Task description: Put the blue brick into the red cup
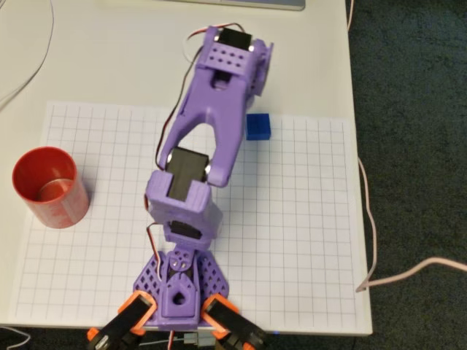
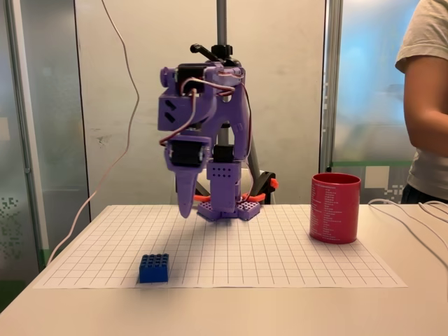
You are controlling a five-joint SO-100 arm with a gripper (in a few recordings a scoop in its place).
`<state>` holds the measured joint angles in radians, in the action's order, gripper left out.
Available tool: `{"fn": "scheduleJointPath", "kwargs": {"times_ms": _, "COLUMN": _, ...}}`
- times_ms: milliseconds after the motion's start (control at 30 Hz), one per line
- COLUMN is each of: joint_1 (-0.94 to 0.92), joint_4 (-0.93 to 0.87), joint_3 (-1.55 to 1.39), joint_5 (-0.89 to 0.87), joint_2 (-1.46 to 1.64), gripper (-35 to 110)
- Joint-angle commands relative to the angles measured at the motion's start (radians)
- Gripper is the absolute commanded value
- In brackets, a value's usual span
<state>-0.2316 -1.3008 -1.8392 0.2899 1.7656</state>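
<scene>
Beside the blue brick, the pincer hangs narrow, empty; it should widen, move over the brick, then descend squarely.

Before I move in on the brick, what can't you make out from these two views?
- Gripper opening: fixed view shows it edge-on; overhead, the arm covers it.
- Blue brick: its left edge sits under the arm overhead.
- Red cup interior: its wall hides it in the fixed view.
- Cup print: too small.

purple arm folding up over its base, reaching toward table's far edge in overhead view | gripper hanging fingers-down, well above the sheet | jaws closing together, holding nothing
</scene>
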Motion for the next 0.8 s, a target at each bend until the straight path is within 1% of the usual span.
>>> {"fn": "scheduleJointPath", "kwargs": {"times_ms": 0, "joint_1": -0.023, "joint_4": 0.055, "joint_3": -0.011, "joint_5": 0.021, "joint_2": 0.012, "gripper": 0}}
{"fn": "scheduleJointPath", "kwargs": {"times_ms": 167, "joint_1": -0.104, "joint_4": 0.104, "joint_3": -0.046, "joint_5": 0.103, "joint_2": -0.049, "gripper": 0}}
{"fn": "scheduleJointPath", "kwargs": {"times_ms": 333, "joint_1": -0.14, "joint_4": 0.127, "joint_3": -0.04, "joint_5": 0.127, "joint_2": -0.101, "gripper": 0}}
{"fn": "scheduleJointPath", "kwargs": {"times_ms": 600, "joint_1": -0.158, "joint_4": 0.146, "joint_3": -0.018, "joint_5": 0.149, "joint_2": -0.103, "gripper": 0}}
{"fn": "scheduleJointPath", "kwargs": {"times_ms": 667, "joint_1": -0.172, "joint_4": 0.137, "joint_3": -0.021, "joint_5": 0.143, "joint_2": -0.092, "gripper": 27}}
{"fn": "scheduleJointPath", "kwargs": {"times_ms": 700, "joint_1": -0.181, "joint_4": 0.137, "joint_3": -0.017, "joint_5": 0.132, "joint_2": -0.084, "gripper": 43}}
{"fn": "scheduleJointPath", "kwargs": {"times_ms": 733, "joint_1": -0.19, "joint_4": 0.121, "joint_3": -0.015, "joint_5": 0.135, "joint_2": -0.075, "gripper": 54}}
{"fn": "scheduleJointPath", "kwargs": {"times_ms": 767, "joint_1": -0.192, "joint_4": 0.1, "joint_3": -0.002, "joint_5": 0.149, "joint_2": -0.072, "gripper": 54}}
